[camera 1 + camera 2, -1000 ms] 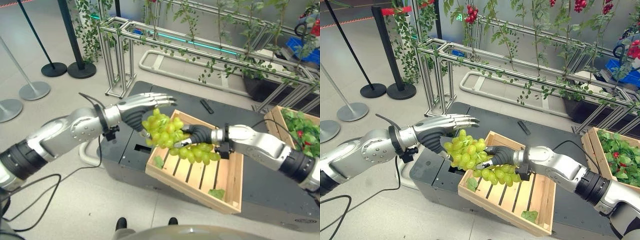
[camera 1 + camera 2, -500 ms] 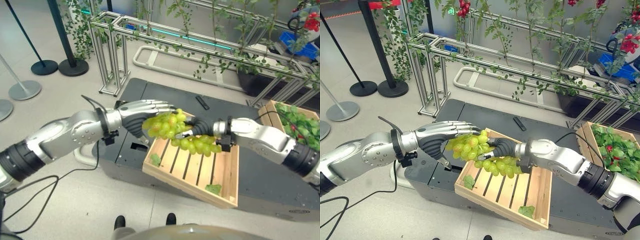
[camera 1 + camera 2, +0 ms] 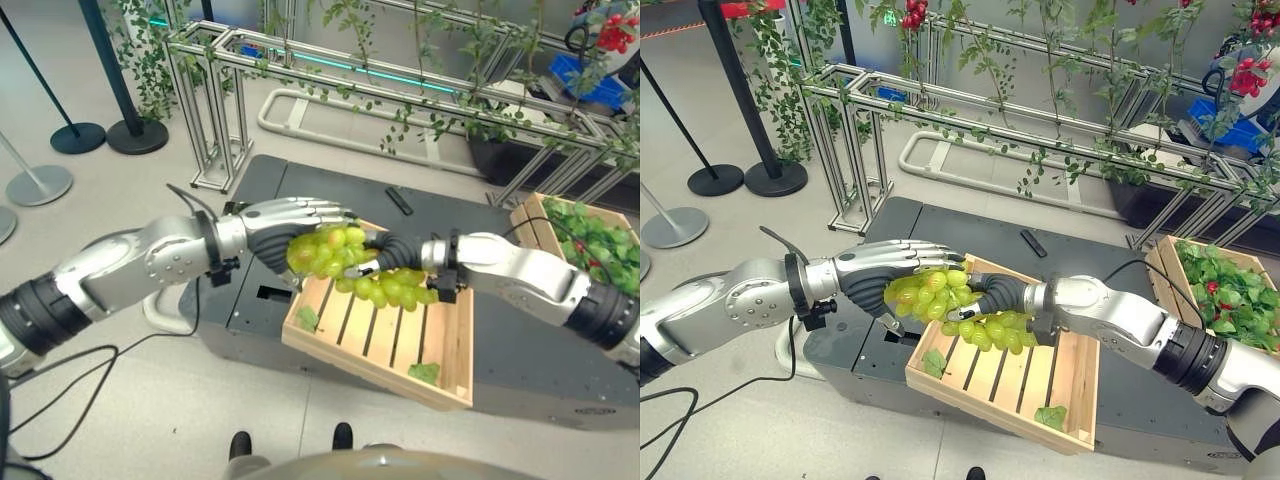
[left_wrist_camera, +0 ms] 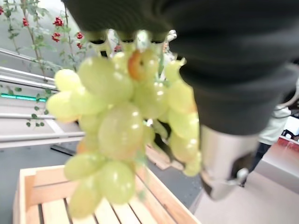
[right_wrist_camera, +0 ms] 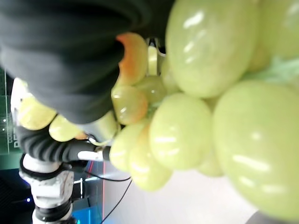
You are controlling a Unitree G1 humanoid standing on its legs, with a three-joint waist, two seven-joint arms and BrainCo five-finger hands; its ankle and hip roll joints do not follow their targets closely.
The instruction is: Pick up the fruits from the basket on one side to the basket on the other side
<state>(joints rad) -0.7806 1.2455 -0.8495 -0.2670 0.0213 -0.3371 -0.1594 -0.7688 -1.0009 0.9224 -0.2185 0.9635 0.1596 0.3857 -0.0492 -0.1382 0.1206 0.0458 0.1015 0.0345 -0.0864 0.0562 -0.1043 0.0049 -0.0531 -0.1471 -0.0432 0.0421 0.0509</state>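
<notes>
- while the green grape bunch (image 3: 360, 265) is held in the air over the far edge of the slatted wooden crate (image 3: 385, 335), both hands are at it, so a hand-over between the hands is judged to be under way.
- the left hand (image 3: 275, 225) is seen cupped over the left end of the bunch, its fingers (image 3: 325, 211) straight and open over the top of the grapes and the thumb beside them; it is read as not yet grasping the bunch.
- the right hand (image 3: 388, 253) is seen at the right end of the bunch, dark-covered, with fingers wrapped among the grapes; it is read as clasped on the bunch, though the fingertips are mostly hidden by fruit.
- in the left wrist view the grapes (image 4: 121, 126) are shown hanging close under the hand's dark cover, with crate slats below.
- the slatted crate on the dark worktop (image 3: 520, 370) is seen holding just a few green leaf scraps (image 3: 423, 372); no fruit is seen lying in it.
- a second crate (image 3: 1210, 300) at the far right is seen full of green leaves with some small red fruit.
- progress: the bunch is lifted and off any crate, but not yet set down anywhere; grasp by the left hand, release by the right, carry to the other side and placing are judged to be left.
- which basket is the target cannot be told from the pictures.
- a small dark object (image 3: 399, 201) is seen on the worktop behind the crate, untouched.
</notes>
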